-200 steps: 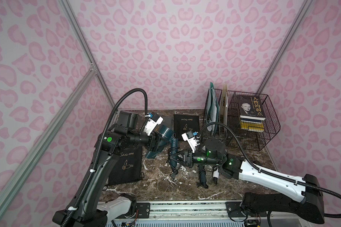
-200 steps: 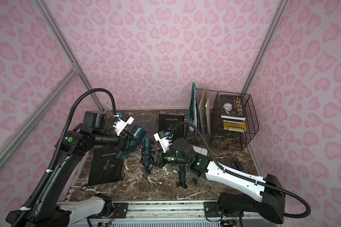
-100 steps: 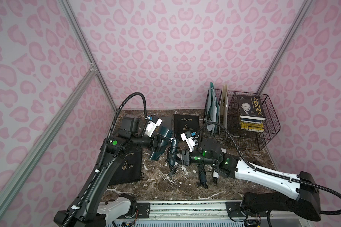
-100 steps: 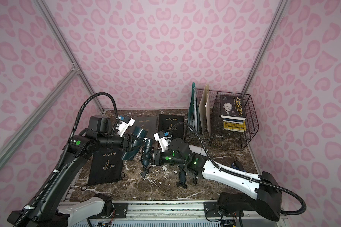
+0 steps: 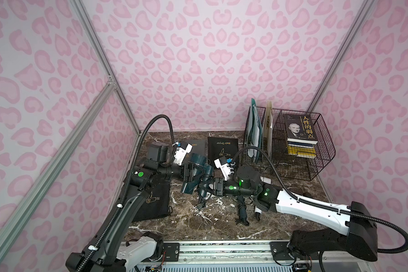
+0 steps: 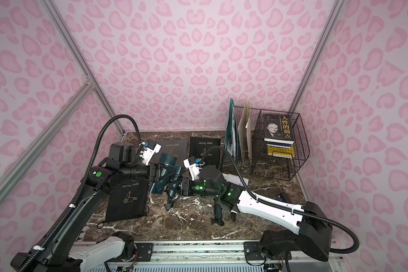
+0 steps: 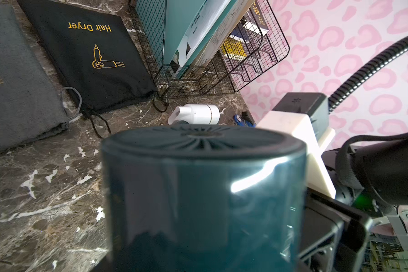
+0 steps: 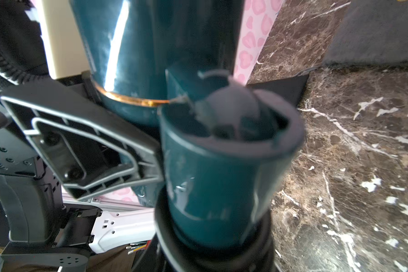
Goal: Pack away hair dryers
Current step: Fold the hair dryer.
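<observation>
Left gripper (image 5: pixel 191 173) is clamping teal hair dryer (image 5: pixel 197 161) barrel | right gripper (image 5: pixel 210 187) is gripping its handle from 3 o'clock | white hair dryer (image 6: pixel 231 178) is lying further out at 3 o'clock.

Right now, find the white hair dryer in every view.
In a top view: white hair dryer peeks out behind the right arm.
In a top view: likewise.
Left wrist: centre, on the marble.
Right wrist: absent.
Landmark: wire rack, just behind it.
</observation>
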Available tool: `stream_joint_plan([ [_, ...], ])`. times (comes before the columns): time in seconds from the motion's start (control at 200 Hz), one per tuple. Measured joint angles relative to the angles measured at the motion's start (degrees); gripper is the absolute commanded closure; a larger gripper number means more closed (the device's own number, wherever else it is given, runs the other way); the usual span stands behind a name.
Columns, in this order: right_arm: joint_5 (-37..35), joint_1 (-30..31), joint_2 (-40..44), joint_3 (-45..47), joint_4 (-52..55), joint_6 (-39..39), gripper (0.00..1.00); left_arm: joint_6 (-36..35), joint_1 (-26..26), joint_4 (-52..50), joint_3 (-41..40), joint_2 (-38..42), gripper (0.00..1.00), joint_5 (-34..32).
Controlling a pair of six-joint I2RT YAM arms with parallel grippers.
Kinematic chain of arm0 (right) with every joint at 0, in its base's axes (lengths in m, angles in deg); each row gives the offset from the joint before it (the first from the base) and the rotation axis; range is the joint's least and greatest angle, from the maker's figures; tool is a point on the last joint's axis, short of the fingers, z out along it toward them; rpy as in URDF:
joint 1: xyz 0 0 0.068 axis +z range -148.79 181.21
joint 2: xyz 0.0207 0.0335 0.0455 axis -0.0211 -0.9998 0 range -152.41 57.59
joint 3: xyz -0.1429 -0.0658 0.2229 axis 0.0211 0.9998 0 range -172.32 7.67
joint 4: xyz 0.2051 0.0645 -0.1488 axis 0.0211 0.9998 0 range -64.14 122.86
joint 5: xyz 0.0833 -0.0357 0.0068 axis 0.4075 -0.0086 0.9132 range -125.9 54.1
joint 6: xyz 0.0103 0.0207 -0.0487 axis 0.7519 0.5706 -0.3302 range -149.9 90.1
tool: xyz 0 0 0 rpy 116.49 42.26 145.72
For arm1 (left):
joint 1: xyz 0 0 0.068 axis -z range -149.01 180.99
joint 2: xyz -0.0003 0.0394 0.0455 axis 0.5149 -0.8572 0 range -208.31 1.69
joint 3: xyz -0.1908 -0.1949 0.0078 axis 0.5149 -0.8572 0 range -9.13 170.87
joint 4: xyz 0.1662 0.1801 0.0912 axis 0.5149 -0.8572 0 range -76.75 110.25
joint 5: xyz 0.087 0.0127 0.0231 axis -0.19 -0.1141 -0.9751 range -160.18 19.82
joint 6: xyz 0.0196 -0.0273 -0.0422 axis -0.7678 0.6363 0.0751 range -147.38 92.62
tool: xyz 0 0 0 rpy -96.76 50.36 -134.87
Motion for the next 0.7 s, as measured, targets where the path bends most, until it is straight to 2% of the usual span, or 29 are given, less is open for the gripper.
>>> stream_joint_plan([
  [0.29, 0.2, -0.1, -0.7, 0.6, -5.2, 0.9, 1.0, -1.4, -0.2, -1.2, 2.6, -0.5, 0.99, -0.4],
  [0.405, -0.8, -0.2, 0.2, 0.8, -8.1, -0.5, 0.79, -3.4, -0.3, -2.6, 6.4, -1.2, 0.99, -0.1],
  [0.47, -1.4, -0.6, 0.9, 1.1, -10.2, -1.3, 0.71, -3.8, -0.3, -2.4, 8.3, -1.7, 0.98, 0.7],
  [0.7, -1.3, -1.6, 1.6, 3.8, -18.3, -1.8, 0.59, -5.0, -0.4, -1.0, 10.9, -3.0, 0.98, 3.7],
])
